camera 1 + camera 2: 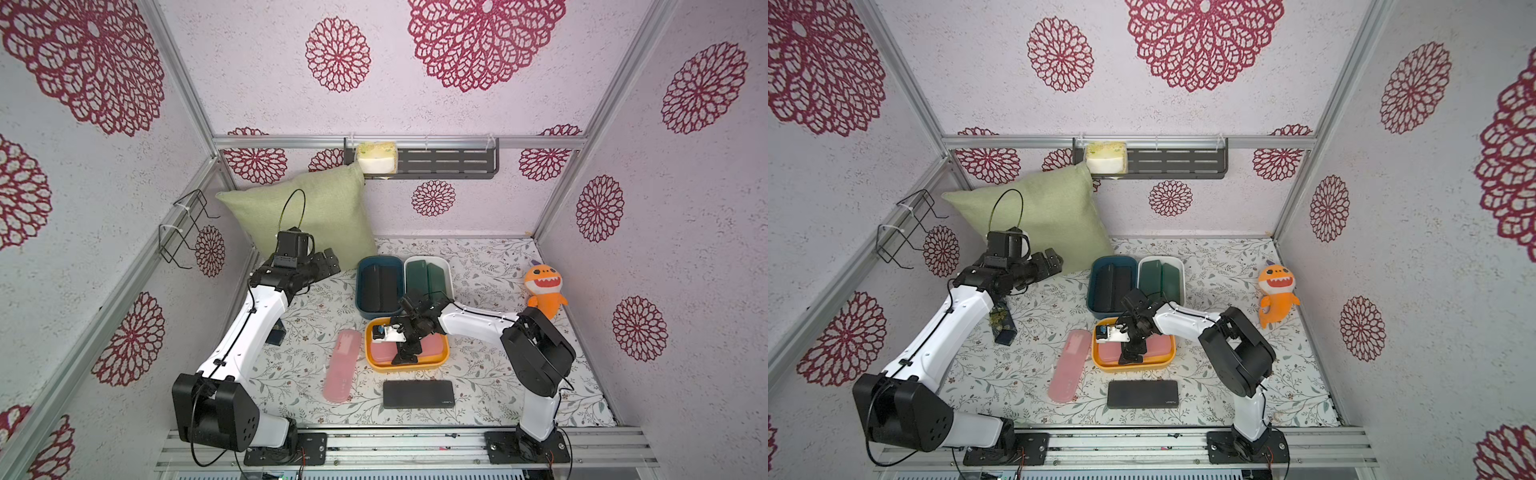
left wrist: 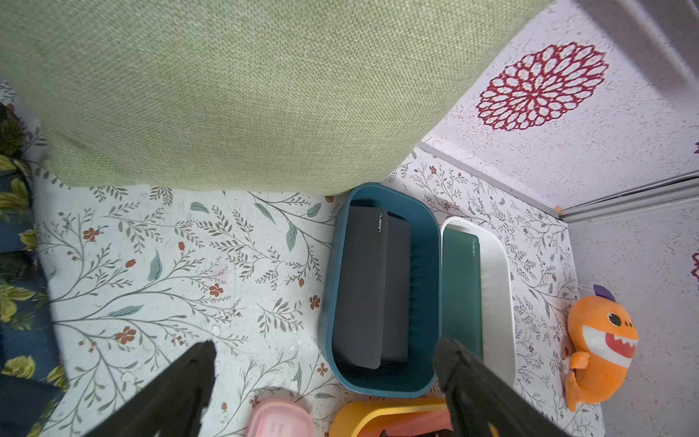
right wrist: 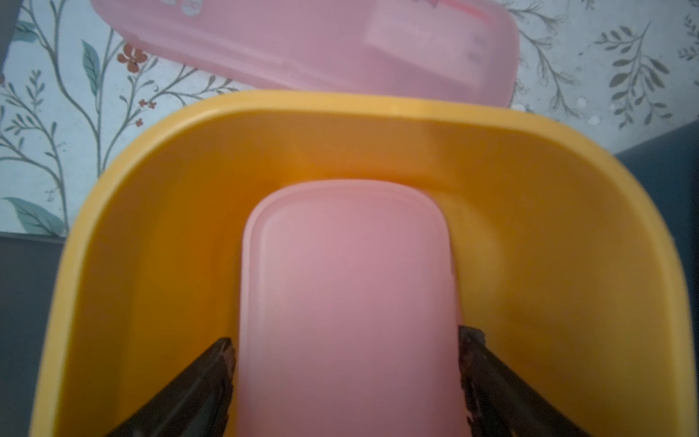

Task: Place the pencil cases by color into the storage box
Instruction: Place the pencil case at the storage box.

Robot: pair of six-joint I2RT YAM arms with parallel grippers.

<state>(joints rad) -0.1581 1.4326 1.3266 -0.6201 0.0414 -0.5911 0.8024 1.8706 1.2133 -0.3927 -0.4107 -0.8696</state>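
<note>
I see a translucent pink pencil case (image 3: 348, 265), round-cornered, lying flat in the yellow bin (image 3: 529, 227). My right gripper (image 3: 348, 340) straddles it; it is not clamped. The bin wall stands between the gripper and a second pink case (image 1: 343, 365) ahead. One black case (image 1: 418, 394) lies on the desk (image 1: 498, 374) nearby. Beyond the gripper, the blue bin (image 1: 360, 291) holds two black cases (image 1: 380, 286) and the white bin (image 1: 448, 270) at least two green cases (image 1: 424, 278). My left gripper (image 2: 327, 344) hangs spread wide and empty by the cushion (image 1: 307, 208).

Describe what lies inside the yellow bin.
A pink pencil case lies flat inside the yellow bin, with the right gripper straddling it. Case and gripper cover most of the bin's floor, so whether more pink cases lie underneath cannot be seen.
</note>
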